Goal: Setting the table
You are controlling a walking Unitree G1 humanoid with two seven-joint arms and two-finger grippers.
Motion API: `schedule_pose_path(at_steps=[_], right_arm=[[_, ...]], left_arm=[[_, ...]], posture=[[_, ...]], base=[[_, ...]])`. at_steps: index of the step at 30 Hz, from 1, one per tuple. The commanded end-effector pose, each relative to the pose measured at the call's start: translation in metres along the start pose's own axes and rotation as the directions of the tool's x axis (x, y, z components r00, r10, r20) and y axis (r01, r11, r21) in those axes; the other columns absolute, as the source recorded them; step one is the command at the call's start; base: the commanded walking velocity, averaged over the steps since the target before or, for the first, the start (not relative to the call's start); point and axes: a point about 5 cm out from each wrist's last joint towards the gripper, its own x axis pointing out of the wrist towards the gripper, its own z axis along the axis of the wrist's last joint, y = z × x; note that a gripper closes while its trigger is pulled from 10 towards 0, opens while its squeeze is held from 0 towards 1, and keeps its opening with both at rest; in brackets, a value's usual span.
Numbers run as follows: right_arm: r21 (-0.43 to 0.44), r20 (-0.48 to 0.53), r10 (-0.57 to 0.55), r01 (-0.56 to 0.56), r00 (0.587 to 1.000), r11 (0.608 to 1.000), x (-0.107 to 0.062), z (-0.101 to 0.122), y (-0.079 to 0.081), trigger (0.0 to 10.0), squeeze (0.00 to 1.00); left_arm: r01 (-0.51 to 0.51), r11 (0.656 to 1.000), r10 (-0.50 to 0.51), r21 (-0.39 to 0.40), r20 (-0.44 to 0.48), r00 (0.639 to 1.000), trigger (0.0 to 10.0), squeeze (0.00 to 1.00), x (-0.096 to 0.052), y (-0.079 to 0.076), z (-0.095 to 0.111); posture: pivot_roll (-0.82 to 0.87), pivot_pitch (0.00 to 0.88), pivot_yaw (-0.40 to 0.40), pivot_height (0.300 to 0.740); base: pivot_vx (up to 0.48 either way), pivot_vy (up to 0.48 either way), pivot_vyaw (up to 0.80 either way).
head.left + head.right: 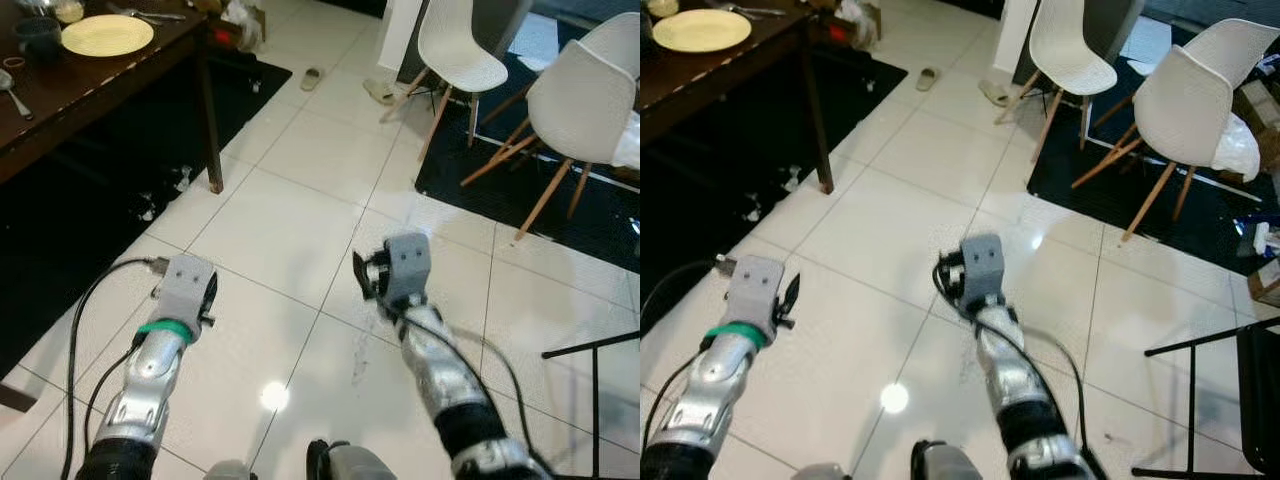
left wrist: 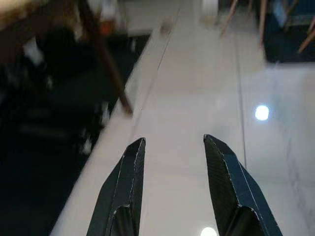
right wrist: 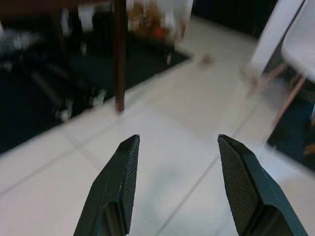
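White tile floor underfoot. Dark wooden table at far left carries one yellow plate, one spoon and one dark cup. Three white chairs stand far right on a black rug. Left gripper and right gripper both hang over bare tile, fingers spread apart, nothing held.
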Motion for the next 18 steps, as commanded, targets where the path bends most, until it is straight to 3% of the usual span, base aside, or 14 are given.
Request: schedule_pose_path(at_steps=[1,8,11,14,17,18], right_arm=[[0.004,-0.049,-0.011,0.011,0.999,1.0,-0.006,-0.012,-0.003,10.0,0.0],[0.009,-0.054,-0.02,0.02,0.998,1.0,-0.022,-0.02,0.0,10.0,0.0],[0.017,-0.045,-0.032,0.033,0.998,0.999,-0.021,-0.018,-0.002,10.0,0.0],[0.02,-0.006,-0.083,0.083,0.997,0.996,-0.011,-0.005,-0.02,10.0,0.0],[0.021,0.004,-0.091,0.091,0.996,0.996,-0.009,-0.001,-0.022,10.0,0.0],[0.017,0.009,-0.095,0.095,0.995,0.995,-0.009,0.0,-0.023,10.0,0.0]], left_arm=[[0.003,1.0,-0.003,0.001,-0.014,1.0,10.0,0.0,-0.002,-0.002,-0.005],[-0.006,0.998,0.007,-0.058,0.004,1.0,10.0,0.0,-0.003,-0.009,-0.002],[-0.018,0.998,0.018,-0.062,0.0,1.0,10.0,0.0,-0.002,-0.01,-0.003],[-0.043,0.997,0.045,-0.067,0.029,0.999,10.0,0.0,0.002,-0.013,0.01],[-0.034,0.997,0.037,-0.063,0.041,0.998,10.0,0.0,0.002,-0.013,0.012],[-0.028,0.999,0.03,-0.044,0.05,0.998,10.0,0.0,0.003,-0.012,0.015]], posture=[[0.12,0.0,-0.09,0.74],[0.07,0.0,-0.069,0.74],[0.07,0.0,-0.069,0.74],[0.08,0.0,-0.057,0.74],[0.08,0.0,-0.057,0.74],[0.08,0.0,-0.014,0.74]], base=[[0.0,0.0,0.0],[0.0,0.0,0.0],[0.0,0.0,0.0],[0.0,0.0,0.0],[0.0,0.0,0.0],[0.0,0.0,0.0]])
